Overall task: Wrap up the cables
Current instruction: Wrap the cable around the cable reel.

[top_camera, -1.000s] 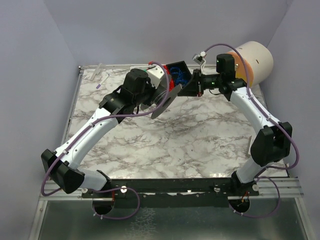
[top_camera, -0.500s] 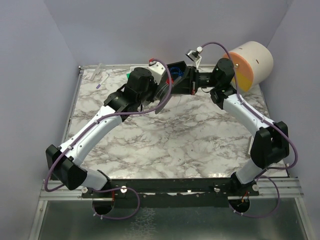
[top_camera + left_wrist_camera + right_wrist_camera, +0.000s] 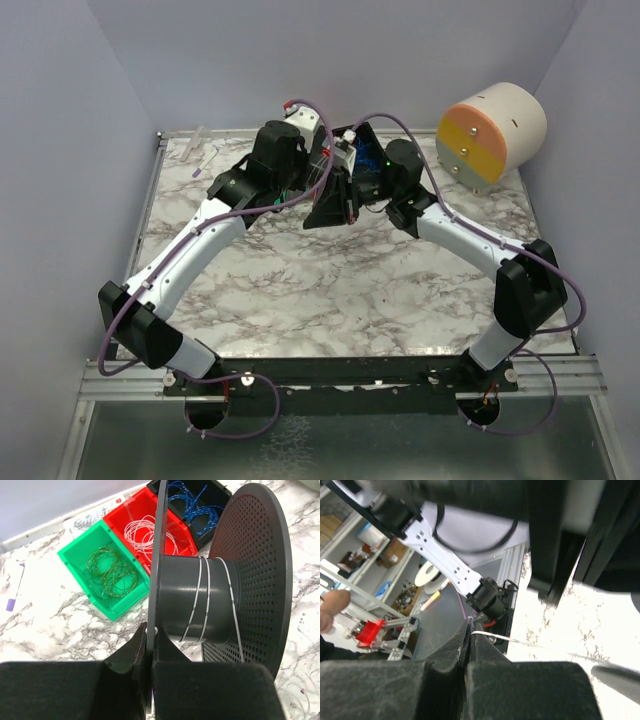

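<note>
Two arms meet over the far middle of the marbled surface (image 3: 350, 290). The left arm stretches in a long diagonal from its base, with the elbow low at the near left. The left hand (image 3: 150, 636) is clenched on the thin edge of the near flange of a dark grey spool (image 3: 255, 565). I think it grips the flange and not the core so that the core is free for winding. Behind the spool three bins stand touching in a row and hold the cables sorted by colour, all in loose coils: a green bin (image 3: 80, 538) with green wires (image 3: 107, 570), a red bin (image 3: 122, 506) with whitish wires (image 3: 147, 535), and a black bin (image 3: 199, 536) with blue wires (image 3: 200, 507). About three turns of one whitish wire (image 3: 205, 597) lie around the core, so the wrapping seems only begun. It seems to be this same wire that the right hand (image 3: 469, 630) pinches between its closed fingers, probably to hold it tight while it is led around. The right arm bends at the right edge and reaches inward, its wrist turned so that the fingers point towards the near edge. A pale drum (image 3: 495, 130) rests at the far right.
</note>
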Controlling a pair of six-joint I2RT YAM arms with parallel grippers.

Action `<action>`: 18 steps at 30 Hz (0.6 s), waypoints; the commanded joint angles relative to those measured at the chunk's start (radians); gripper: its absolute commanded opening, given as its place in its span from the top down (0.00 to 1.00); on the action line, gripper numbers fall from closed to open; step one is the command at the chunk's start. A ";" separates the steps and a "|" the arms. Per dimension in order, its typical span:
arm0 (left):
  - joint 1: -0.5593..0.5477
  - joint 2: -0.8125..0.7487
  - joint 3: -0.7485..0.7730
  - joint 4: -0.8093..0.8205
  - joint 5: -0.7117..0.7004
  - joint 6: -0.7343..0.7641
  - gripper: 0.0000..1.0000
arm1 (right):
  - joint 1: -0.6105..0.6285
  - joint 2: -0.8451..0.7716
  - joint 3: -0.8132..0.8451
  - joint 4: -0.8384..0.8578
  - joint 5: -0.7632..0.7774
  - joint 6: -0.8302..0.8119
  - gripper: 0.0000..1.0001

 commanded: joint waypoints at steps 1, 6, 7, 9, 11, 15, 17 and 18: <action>0.089 0.012 0.076 0.032 0.068 -0.087 1.00 | 0.058 0.023 -0.055 -0.035 -0.088 -0.167 1.00; 0.109 0.000 0.129 0.015 0.139 -0.092 1.00 | 0.107 0.040 -0.071 -0.254 -0.063 -0.456 0.99; 0.113 0.000 0.141 0.013 0.146 -0.093 1.00 | 0.119 0.042 -0.077 -0.269 -0.064 -0.485 1.00; 0.127 0.005 0.179 0.006 0.160 -0.099 1.00 | 0.134 0.051 -0.085 -0.292 -0.069 -0.527 0.99; 0.145 0.014 0.223 -0.001 0.178 -0.108 1.00 | 0.141 0.059 -0.090 -0.330 -0.081 -0.574 0.99; 0.177 0.023 0.293 -0.016 0.201 -0.125 1.00 | 0.150 0.070 -0.116 -0.407 -0.131 -0.690 0.99; 0.191 0.021 0.307 -0.016 0.208 -0.132 1.00 | 0.156 0.072 -0.131 -0.458 -0.148 -0.769 0.99; 0.198 0.019 0.315 -0.016 0.207 -0.136 1.00 | 0.156 0.071 -0.134 -0.497 -0.147 -0.814 1.00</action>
